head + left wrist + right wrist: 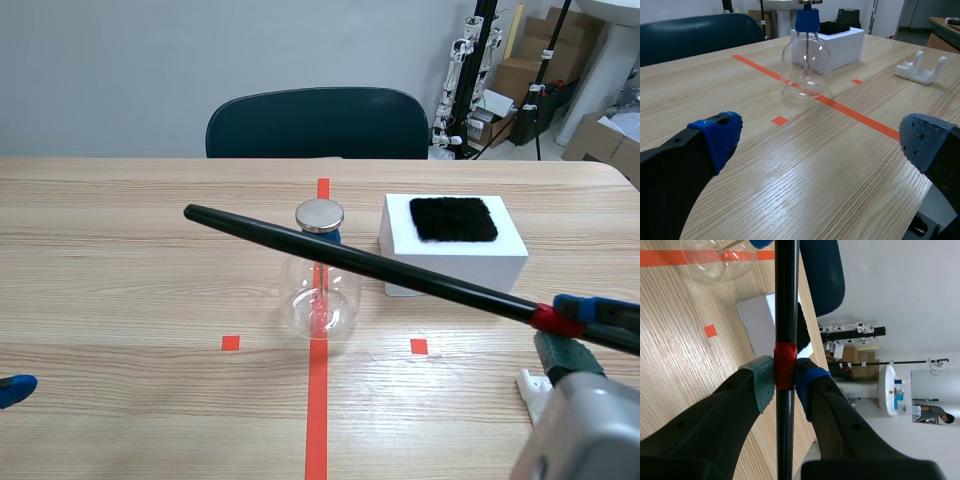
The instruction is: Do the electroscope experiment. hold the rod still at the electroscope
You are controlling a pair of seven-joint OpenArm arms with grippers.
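Note:
A glass-flask electroscope (319, 296) with a blue neck and a round metal cap (319, 215) stands on the red centre line. A long black rod (350, 259) with a red band crosses just in front of its cap, the tip reaching past it to the left. My right gripper (560, 322) is shut on the rod at the red band (785, 366), low at the table's right. In the left wrist view the electroscope (806, 60) stands well ahead of my open left gripper (815, 137), whose blue fingertip (15, 389) shows at the scene's left edge.
A white block (455, 255) topped with a black fur pad (453, 218) sits right of the electroscope. A white plastic rod stand (921, 69) lies near my right arm. A dark chair (316, 123) stands across the table.

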